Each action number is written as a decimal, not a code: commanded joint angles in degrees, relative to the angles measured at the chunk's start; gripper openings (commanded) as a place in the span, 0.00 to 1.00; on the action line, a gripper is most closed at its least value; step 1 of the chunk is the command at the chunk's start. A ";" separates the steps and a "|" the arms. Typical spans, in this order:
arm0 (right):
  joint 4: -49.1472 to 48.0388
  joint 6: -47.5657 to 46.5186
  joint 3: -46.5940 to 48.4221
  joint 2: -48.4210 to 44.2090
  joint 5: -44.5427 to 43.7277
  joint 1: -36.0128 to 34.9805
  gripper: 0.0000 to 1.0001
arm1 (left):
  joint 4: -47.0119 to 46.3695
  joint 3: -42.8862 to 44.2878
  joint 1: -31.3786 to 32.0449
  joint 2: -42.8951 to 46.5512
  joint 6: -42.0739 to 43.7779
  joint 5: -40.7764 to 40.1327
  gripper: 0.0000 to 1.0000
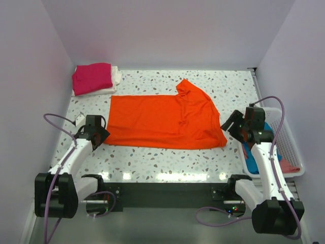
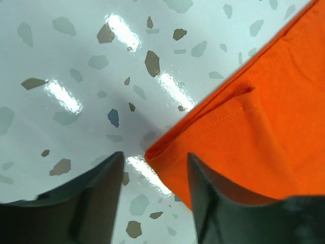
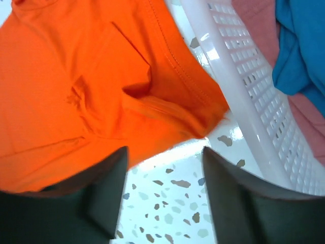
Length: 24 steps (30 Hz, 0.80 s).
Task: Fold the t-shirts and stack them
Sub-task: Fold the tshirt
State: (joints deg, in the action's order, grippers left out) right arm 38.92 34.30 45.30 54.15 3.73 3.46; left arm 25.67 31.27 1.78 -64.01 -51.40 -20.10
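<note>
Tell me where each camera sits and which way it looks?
Top external: fixed high behind the arms, looking down on the table, the orange t-shirt, a folded magenta-pink t-shirt and the white basket; the left arm and right arm show whole.
Left wrist: on the left wrist, looking down past its dark fingers at the shirt's corner.
Right wrist: on the right wrist, looking past its fingers at the shirt's other end and the basket.
Shared: the orange t-shirt in all three; the basket in top and right wrist.

table [image 1: 152,158]: glossy speckled terrazzo | basket [image 1: 291,144]: white slatted plastic, at its right edge | walls [image 1: 167,30]: pale lilac
</note>
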 commanded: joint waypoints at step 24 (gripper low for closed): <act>-12.20 -13.56 53.91 59.56 -8.38 -9.53 0.47 | -14.33 45.44 0.15 -41.54 25.64 -1.87 0.56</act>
State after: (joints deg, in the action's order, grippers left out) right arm 25.63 23.24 92.33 109.23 -1.34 -6.31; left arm 12.64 71.48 1.69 -103.24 -30.00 -20.21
